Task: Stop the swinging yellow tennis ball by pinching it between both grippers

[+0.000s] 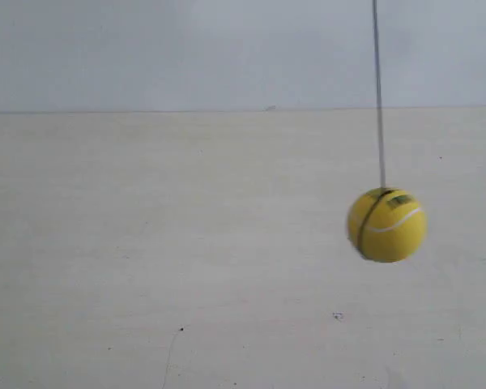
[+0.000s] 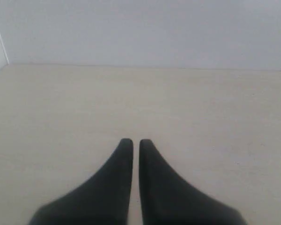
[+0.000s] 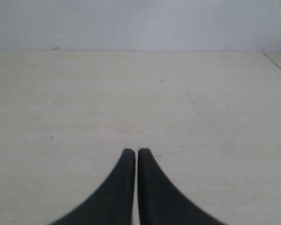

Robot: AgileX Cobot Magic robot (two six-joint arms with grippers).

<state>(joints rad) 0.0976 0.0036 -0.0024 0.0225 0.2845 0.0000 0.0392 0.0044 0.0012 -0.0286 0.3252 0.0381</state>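
The yellow tennis ball [image 1: 386,225] is hung on a string [image 1: 378,97] over the table [image 1: 146,243], at the exterior view's right, with open room around; its sticker [image 1: 400,199] cannot be read. The left gripper [image 2: 132,142] and right gripper [image 3: 132,151] are closed to a slit, nothing held

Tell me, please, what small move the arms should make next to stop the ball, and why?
Probably bring the left gripper and right gripper toward the ball, one on each side. It hangs on its string at the exterior view's right with no arm near it. Both wrist views show only table, jaws shut on nothing.
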